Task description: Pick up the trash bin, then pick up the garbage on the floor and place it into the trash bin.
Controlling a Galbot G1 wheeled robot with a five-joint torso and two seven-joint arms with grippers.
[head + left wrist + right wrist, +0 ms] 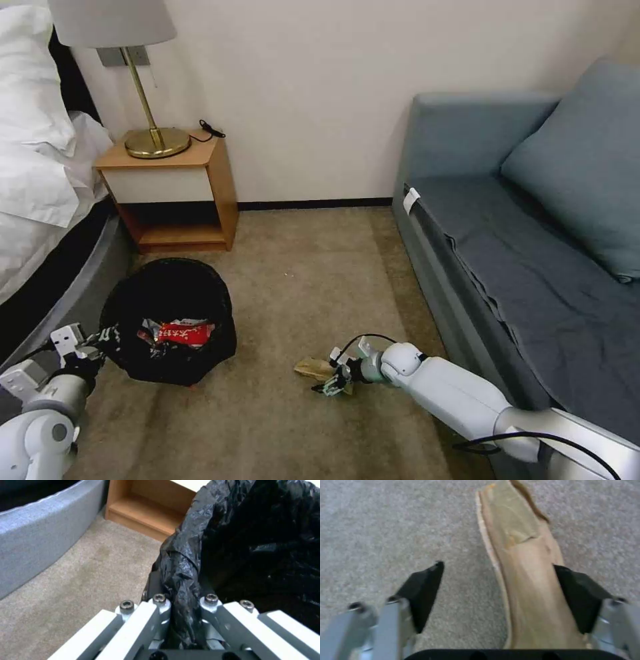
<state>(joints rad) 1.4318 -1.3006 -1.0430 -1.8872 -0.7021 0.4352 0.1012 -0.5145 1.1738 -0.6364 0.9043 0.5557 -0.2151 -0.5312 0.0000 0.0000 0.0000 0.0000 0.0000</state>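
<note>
Paper (523, 580) lies between open right hand (500, 595) fingers.

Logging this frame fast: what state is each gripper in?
Left gripper: shut on the trash bin rim.
Right gripper: open around the tan paper on the carpet.

The head camera looked down across the carpet (300, 280); each wrist camera sat close behind its own claw.
</note>
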